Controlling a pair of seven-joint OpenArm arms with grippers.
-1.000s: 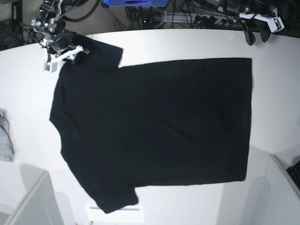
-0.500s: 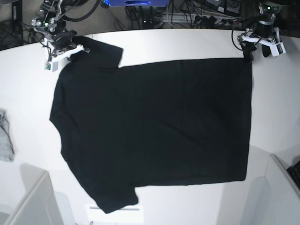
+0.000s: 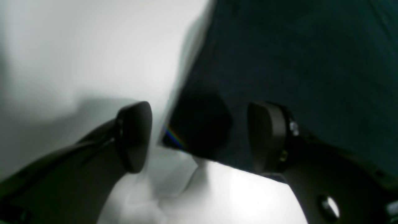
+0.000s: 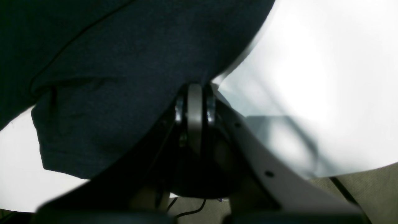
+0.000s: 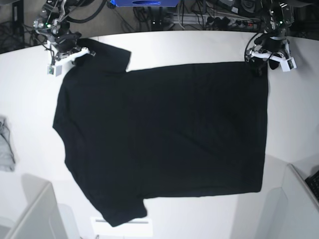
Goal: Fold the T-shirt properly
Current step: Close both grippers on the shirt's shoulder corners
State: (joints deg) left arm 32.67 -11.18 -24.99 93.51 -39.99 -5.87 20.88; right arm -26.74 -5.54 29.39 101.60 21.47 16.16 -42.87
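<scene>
The T-shirt [image 5: 164, 134] lies spread flat on the white table [image 5: 199, 45], plain black side up, its neck end toward the left of the base view and its straight hem along the right. One short sleeve reaches the far left corner, the other hangs toward the near edge. The cloth is matte and finely knit, smooth across the body with only faint ripples; close up in the right wrist view it looks dark blue-black, with a soft fold and a stitched seam line near the sleeve edge [image 4: 102, 102].

The right gripper [image 4: 194, 102] is at that far sleeve, its jaws pressed together with no gap, and the sleeve cloth runs right into them (pinched there, as far as the close view shows). In the base view it sits at the sleeve's outer corner [image 5: 70, 50].

The left gripper [image 3: 199, 133] stands over the far hem corner, jaws wide apart, holding nothing. Its rounded, dark, smooth fingertips [image 3: 135, 133] straddle the corner: one over bare table, the other over the cloth. Whether they touch the surface cannot be told. In the base view it sits at the shirt's far right corner [image 5: 264, 55].

A small grey cloth [image 5: 5, 144] lies crumpled at the table's left edge, well apart from the shirt. The table top is glossy and plain.
</scene>
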